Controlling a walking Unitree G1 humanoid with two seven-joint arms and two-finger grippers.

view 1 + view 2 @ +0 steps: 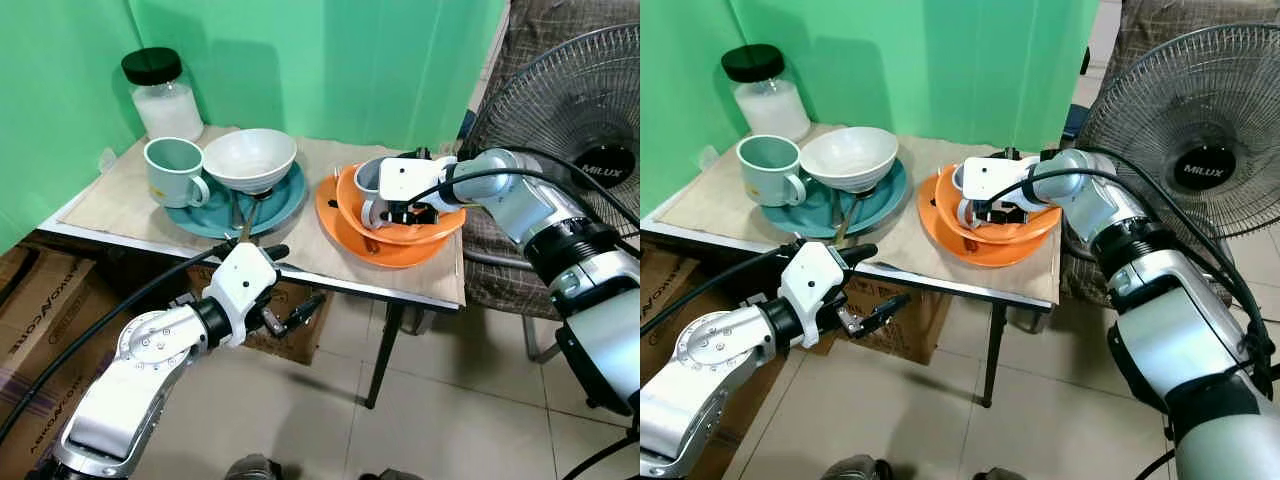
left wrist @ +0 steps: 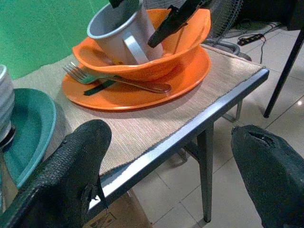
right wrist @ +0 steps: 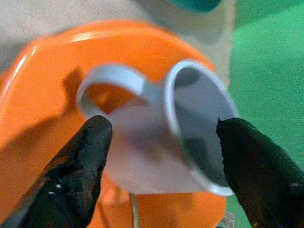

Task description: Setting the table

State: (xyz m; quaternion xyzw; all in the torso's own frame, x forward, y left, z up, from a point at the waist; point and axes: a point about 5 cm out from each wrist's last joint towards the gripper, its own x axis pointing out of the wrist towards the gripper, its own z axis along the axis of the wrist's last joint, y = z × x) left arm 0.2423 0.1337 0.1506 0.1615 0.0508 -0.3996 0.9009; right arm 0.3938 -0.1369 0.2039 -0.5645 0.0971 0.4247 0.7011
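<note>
Item: grey mug, lying tilted in orange bowl on orange plate, table right side. Rigid, smooth, likely slippery (chips if dropped); best held across body or rim. Right tool spread, straddling mug, not clamped. Left tool released, empty.

Matted table bears teal plate, orange plate, jar.

Fan w/ cardboard boxes nearby, green backdrop behind.
</note>
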